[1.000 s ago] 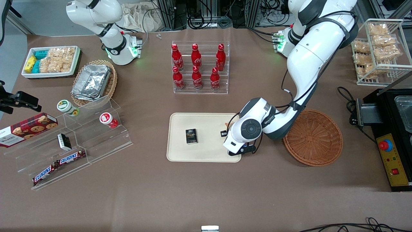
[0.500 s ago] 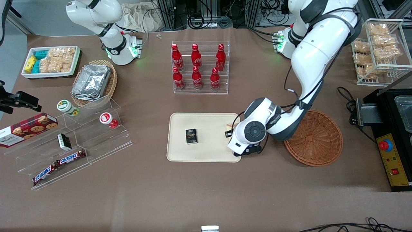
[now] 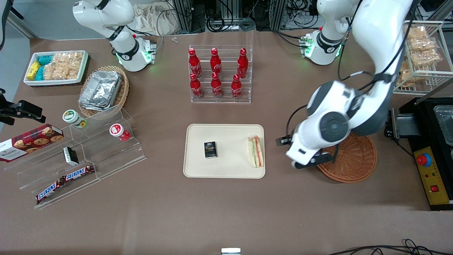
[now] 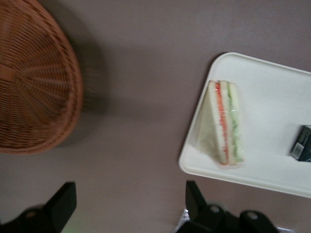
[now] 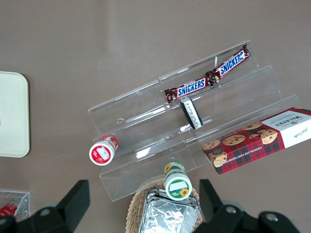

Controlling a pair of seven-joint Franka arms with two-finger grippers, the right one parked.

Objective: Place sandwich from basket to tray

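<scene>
The wrapped triangular sandwich [image 3: 255, 151] [image 4: 224, 124] lies on the cream tray [image 3: 230, 141] [image 4: 272, 97], close to the tray's edge toward the working arm's end. The reddish-brown wicker basket [image 3: 350, 159] [image 4: 34, 82] stands beside the tray with nothing visible in it, partly covered by the arm in the front view. My gripper [image 3: 283, 141] [image 4: 127, 201] hangs above the bare table between tray and basket. It is open, with nothing between its fingers.
A small black box [image 3: 210, 149] [image 4: 303, 144] lies on the tray. A rack of red bottles [image 3: 219, 76] stands farther from the front camera. An acrylic stepped shelf [image 3: 81, 156], a foil-filled tan basket [image 3: 104, 90] and a white snack bin [image 3: 56, 67] lie toward the parked arm's end.
My gripper has let go of the sandwich, risen and moved off the tray toward the basket. The sandwich stays on the tray, now uncovered.
</scene>
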